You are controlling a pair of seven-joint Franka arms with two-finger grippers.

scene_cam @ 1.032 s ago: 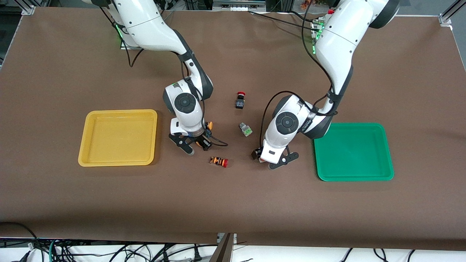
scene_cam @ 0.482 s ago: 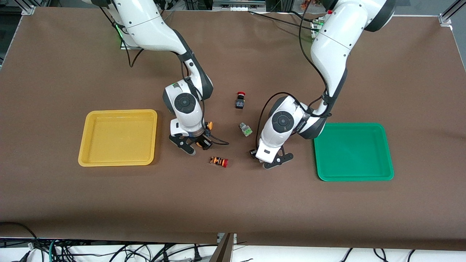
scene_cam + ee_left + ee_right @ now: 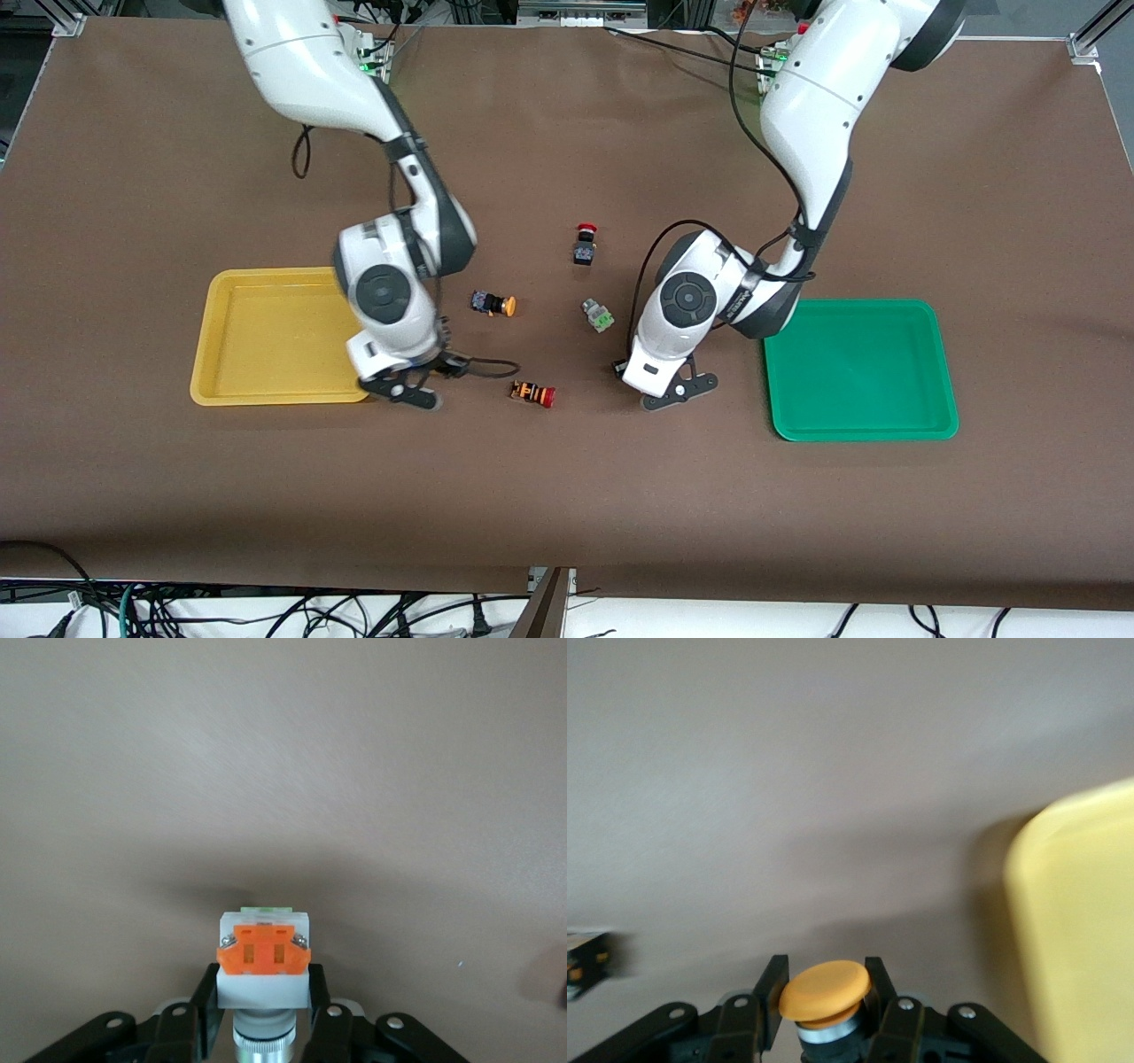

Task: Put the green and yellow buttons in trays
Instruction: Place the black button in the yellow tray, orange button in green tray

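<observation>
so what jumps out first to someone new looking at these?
Both arms are mid-pick: the right gripper is shut on a yellow-capped button over the mat beside the yellow tray, and the left gripper is shut on a grey square button over the mat near the green tray. Both trays hold nothing, and four small parts lie loose on the mat between the arms.
</observation>
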